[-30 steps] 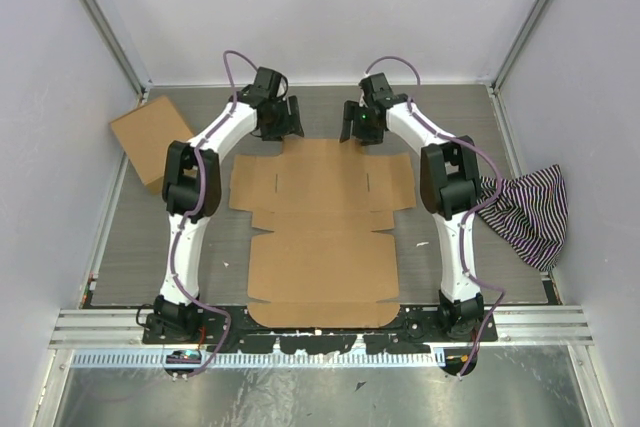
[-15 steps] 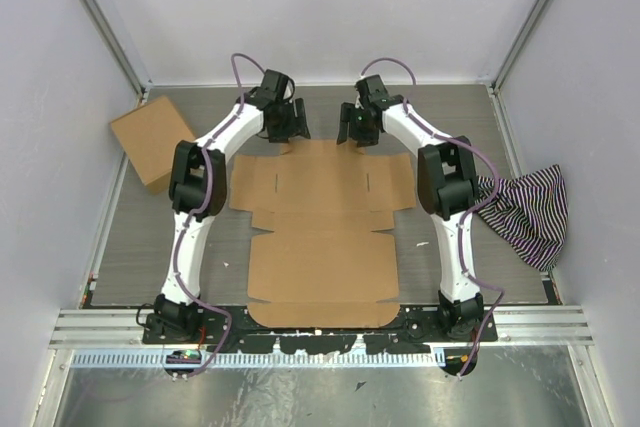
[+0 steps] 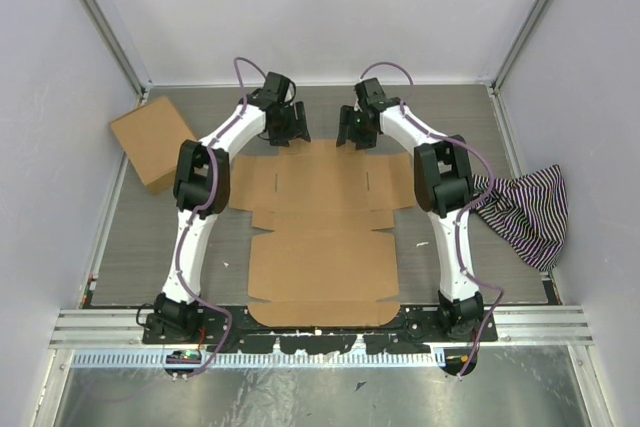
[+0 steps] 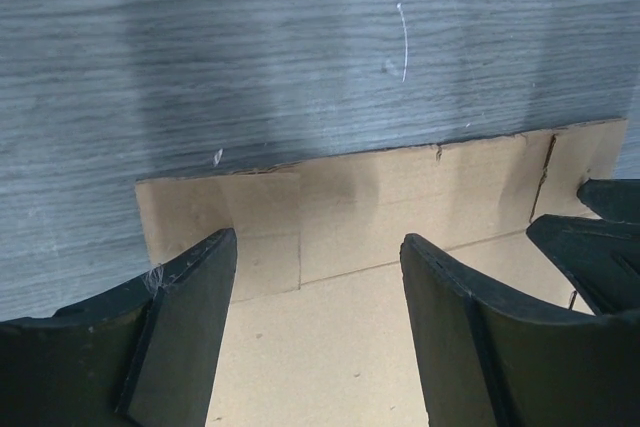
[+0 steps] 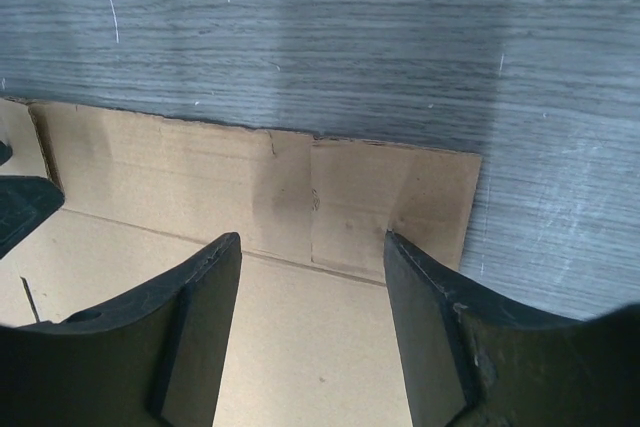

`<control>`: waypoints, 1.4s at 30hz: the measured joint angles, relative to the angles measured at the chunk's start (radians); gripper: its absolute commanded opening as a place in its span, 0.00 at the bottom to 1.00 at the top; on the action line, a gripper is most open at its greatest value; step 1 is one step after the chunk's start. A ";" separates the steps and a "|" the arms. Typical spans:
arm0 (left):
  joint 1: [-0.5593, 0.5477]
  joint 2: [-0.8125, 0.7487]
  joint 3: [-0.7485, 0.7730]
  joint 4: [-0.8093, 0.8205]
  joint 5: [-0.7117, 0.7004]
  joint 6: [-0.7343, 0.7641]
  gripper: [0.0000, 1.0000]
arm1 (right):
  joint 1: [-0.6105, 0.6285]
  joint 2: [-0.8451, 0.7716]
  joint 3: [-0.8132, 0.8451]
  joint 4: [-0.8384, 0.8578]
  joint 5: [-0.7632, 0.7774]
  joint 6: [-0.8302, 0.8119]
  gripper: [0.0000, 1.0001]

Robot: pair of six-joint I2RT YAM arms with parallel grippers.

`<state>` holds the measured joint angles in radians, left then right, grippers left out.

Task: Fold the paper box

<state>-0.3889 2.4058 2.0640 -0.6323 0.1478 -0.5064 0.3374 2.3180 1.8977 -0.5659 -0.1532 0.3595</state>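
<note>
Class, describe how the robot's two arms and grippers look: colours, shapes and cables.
Both the left arm and right arm have white links, black joints and a purple cable running alongside. The left gripper and right gripper are black, with broad tapering fingers.

A: Where does the top view sit?
B: High behind the arm bases (image 3: 180, 319), looking down over the whole table (image 3: 140, 247).
A: And the wrists?
B: Close, each peering past its own fingers (image 4: 185, 327) at the far edge of the paper box (image 4: 400, 207), which all three share.
</note>
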 measured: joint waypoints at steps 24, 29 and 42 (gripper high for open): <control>0.053 -0.153 0.058 -0.150 -0.057 0.043 0.78 | -0.083 -0.136 -0.026 -0.025 0.080 -0.009 0.99; 0.052 -0.599 -0.400 -0.043 -0.095 0.034 0.78 | -0.108 -0.511 -0.309 0.006 0.127 0.009 0.97; 0.048 -0.880 -1.064 0.113 -0.078 -0.042 0.78 | -0.117 -0.747 -0.988 0.095 0.096 0.035 0.91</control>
<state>-0.3408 1.5261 1.0000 -0.5194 0.0700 -0.5480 0.2203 1.5711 0.9096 -0.4713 -0.0570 0.3946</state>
